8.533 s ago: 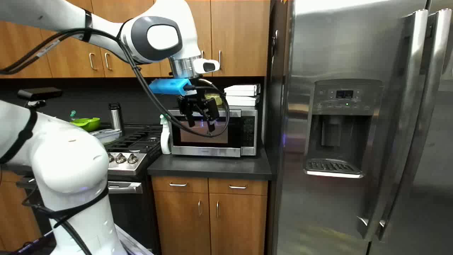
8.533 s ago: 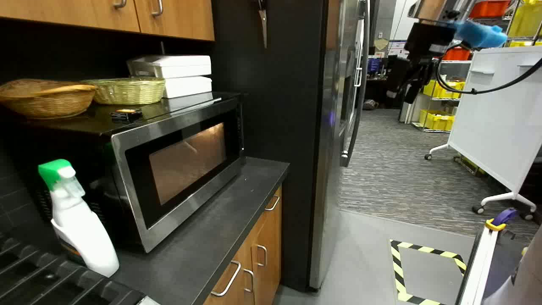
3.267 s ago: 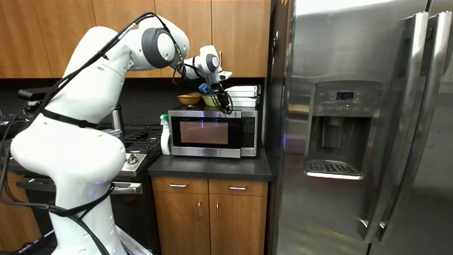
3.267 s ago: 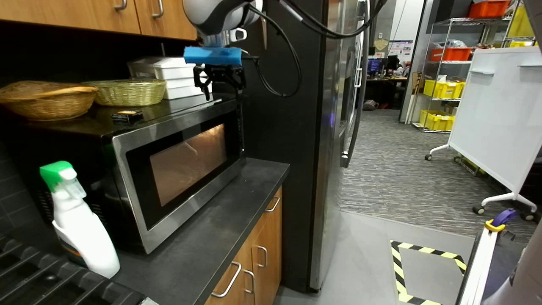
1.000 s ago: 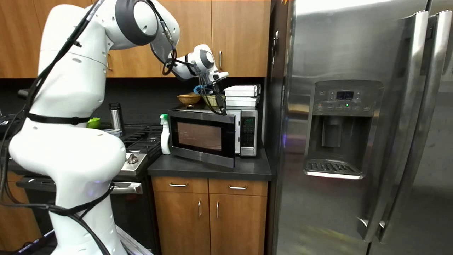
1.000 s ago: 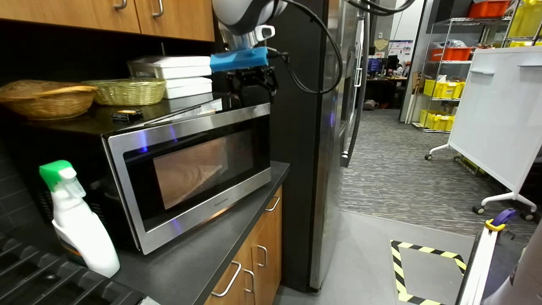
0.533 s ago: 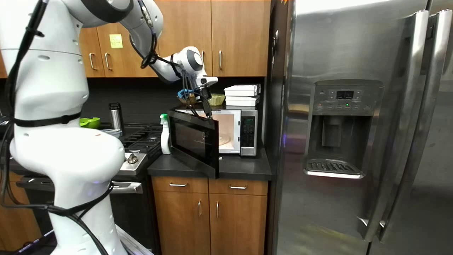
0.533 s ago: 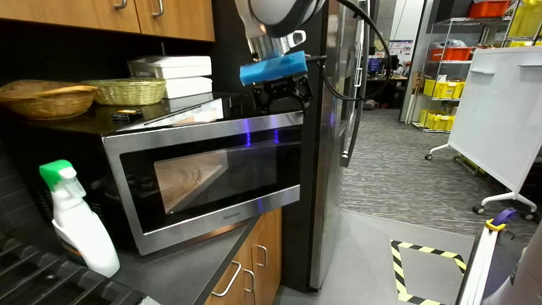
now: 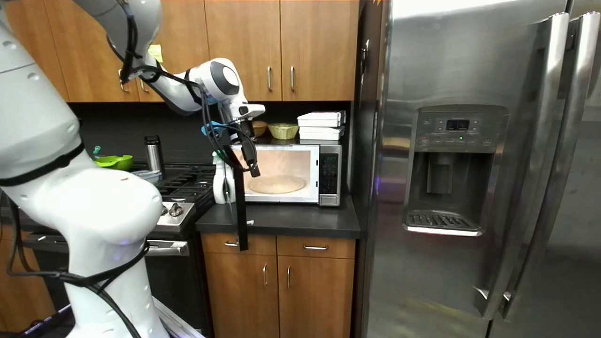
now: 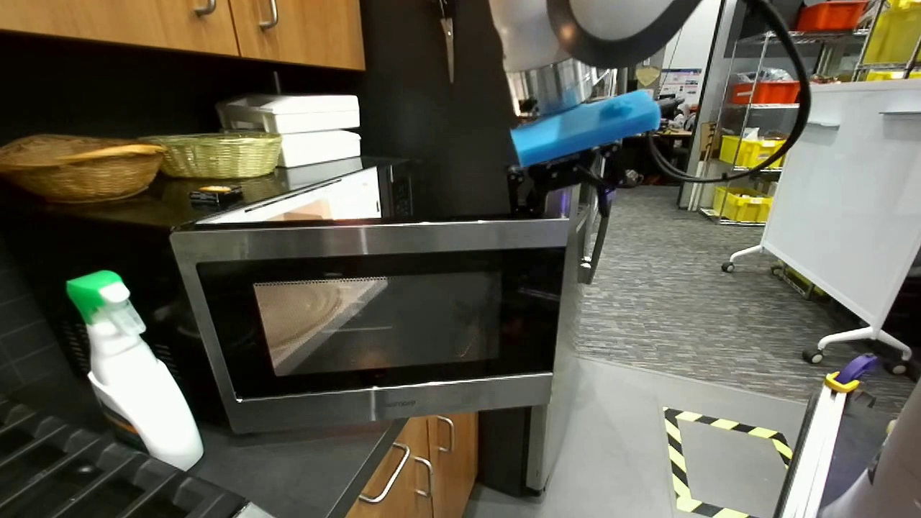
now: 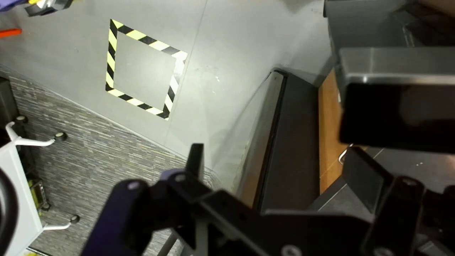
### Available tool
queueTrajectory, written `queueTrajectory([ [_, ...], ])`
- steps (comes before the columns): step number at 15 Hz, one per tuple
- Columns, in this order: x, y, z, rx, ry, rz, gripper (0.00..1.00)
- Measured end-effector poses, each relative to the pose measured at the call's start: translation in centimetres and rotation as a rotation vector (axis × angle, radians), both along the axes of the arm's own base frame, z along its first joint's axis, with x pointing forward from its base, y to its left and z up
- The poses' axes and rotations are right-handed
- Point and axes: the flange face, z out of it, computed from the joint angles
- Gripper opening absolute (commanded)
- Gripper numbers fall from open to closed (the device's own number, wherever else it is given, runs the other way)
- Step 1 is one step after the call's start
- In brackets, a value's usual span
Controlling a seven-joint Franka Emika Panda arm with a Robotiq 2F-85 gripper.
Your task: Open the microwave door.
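The microwave stands on the counter with its pale interior and round turntable plate showing. Its door is swung wide open on the side away from the control strip, and shows nearly edge-on in an exterior view. My gripper is at the top of the door's free end, one finger behind the top edge, the other beyond the free edge. In the wrist view my gripper is open with nothing between its fingers; the door is at upper right, close to one finger. Contact cannot be told.
A white spray bottle stands beside the microwave, near the stove. Baskets and white boxes sit on top. The tall steel refrigerator is beyond the counter; wooden cabinets hang above.
The microwave door was closed 3.3 s ago and has swung outward, uncovering the interior. My gripper has moved with the door's free end, away from the microwave's control strip.
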Motion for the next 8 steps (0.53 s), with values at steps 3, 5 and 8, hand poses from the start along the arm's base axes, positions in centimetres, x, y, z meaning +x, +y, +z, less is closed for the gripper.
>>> queueTrajectory([
  [3, -4.2, -0.6, 1.5, 0.029, -0.012, 0.146, 1.0],
  [5, -6.7, -1.2, 2.4, 0.06, -0.021, 0.242, 1.0],
  [8, -10.6, -2.3, 3.0, 0.145, -0.015, 0.392, 1.0],
])
